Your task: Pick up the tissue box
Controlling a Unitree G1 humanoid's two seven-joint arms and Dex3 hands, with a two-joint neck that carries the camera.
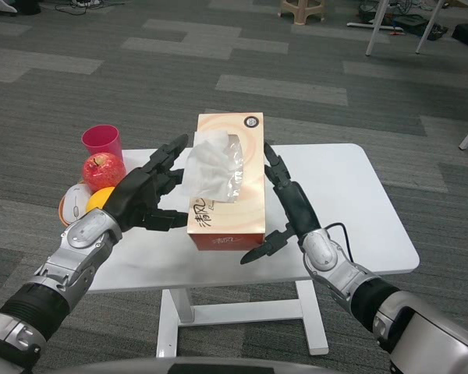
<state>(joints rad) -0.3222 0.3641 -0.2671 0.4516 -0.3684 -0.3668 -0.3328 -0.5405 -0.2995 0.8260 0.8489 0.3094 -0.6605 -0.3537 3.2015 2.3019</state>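
Note:
An orange tissue box point(228, 210) with white tissue point(213, 165) sticking out of its top sits between my two hands over the middle of the white table point(359, 202). My left hand point(144, 195) presses its fingers against the box's left side. My right hand point(288, 204) lies along the box's right side, with its thumb under the near corner. The box's far end shows past the table's far edge, so it looks raised off the tabletop.
At the table's left end stand a pink cup point(101, 142), a red apple point(103, 170), an orange point(100, 199) and a white object point(76, 199) on an orange dish point(62, 212). A black cable point(344, 236) runs by my right wrist. Grey carpet surrounds the table.

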